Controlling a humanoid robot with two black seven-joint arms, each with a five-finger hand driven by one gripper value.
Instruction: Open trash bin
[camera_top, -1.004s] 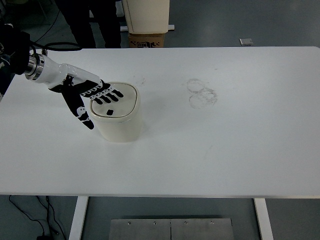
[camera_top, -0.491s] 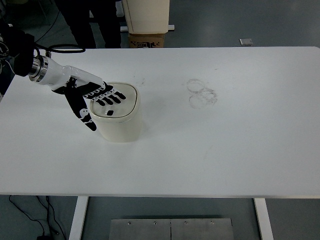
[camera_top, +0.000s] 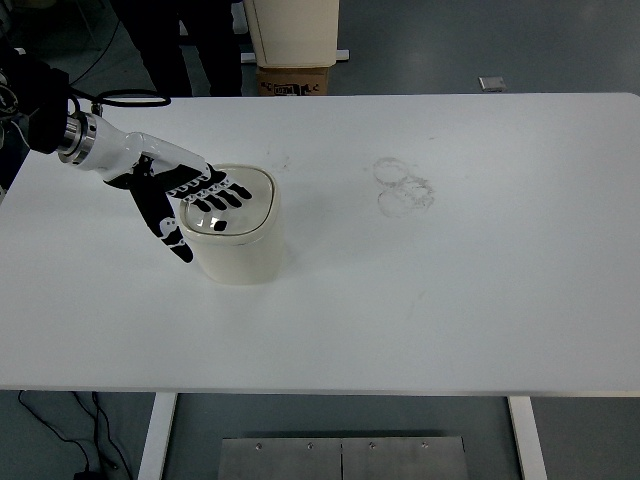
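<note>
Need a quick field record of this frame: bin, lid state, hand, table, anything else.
bin: cream trash bin, upright, left half of table
lid: closed lid, small dark button near its front edge
left hand: left hand palm down, fingers spread flat over lid, thumb down the bin's left side
right hand: not in view
table: white table, faint ring marks right of centre

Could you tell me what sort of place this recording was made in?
Probably a robotics lab or test workspace: a plain white table on a grey floor, the robot's left hand over a small cream trash bin, and loose cables below.
</note>
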